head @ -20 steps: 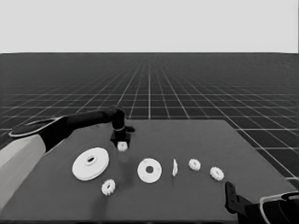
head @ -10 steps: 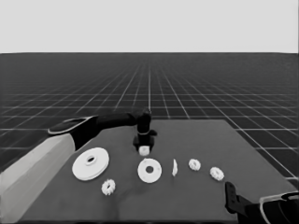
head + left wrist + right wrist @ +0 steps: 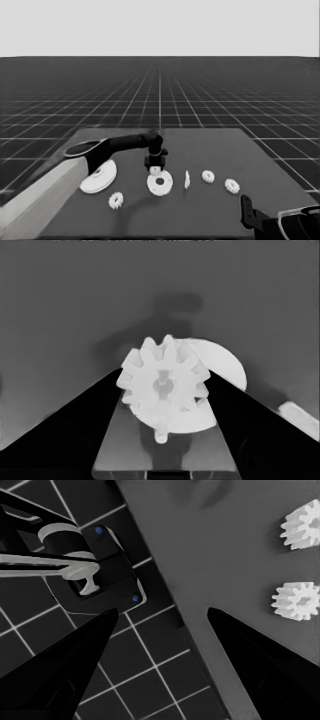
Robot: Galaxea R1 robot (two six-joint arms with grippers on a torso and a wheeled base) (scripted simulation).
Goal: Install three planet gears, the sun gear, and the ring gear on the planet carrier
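Left gripper (image 3: 156, 167): centre of the head view, reaching in from the lower left; jaws pinching a toothed gear between the two black fingers (image 3: 60, 430).
Held gear (image 3: 164, 382): centre of the left wrist view, set between the two dark wedges, toothed face toward the camera, centre hole visible; in the head view it shows as a small white spot at the fingertips (image 3: 155, 170).
Smaller round part (image 3: 160, 183): just below the left gripper in the head view, centre of the frame; flat on the table, dark hole in the middle. In the left wrist view it lies behind the held gear (image 3: 225, 365), partly hidden by it. Whether the gear touches it cannot be told.
Thin white piece (image 3: 187, 179): just right of the smaller round part, standing on edge.
Larger round part (image 3: 100, 177): left of centre, partly covered by the left arm.
Loose gear, lower left (image 3: 116, 200): below the larger round part, apart from it.
Loose gears, right (image 3: 208, 176) (image 3: 232, 186): right of the thin white piece, apart from each other; also at the right edge of the right wrist view (image 3: 302, 530) (image 3: 296, 601).
Right gripper (image 3: 246, 212): lower right corner of the head view, away from all parts; jaws spread wide, nothing between them (image 3: 160, 630).
Table (image 3: 210, 145): dark, bearing all parts.
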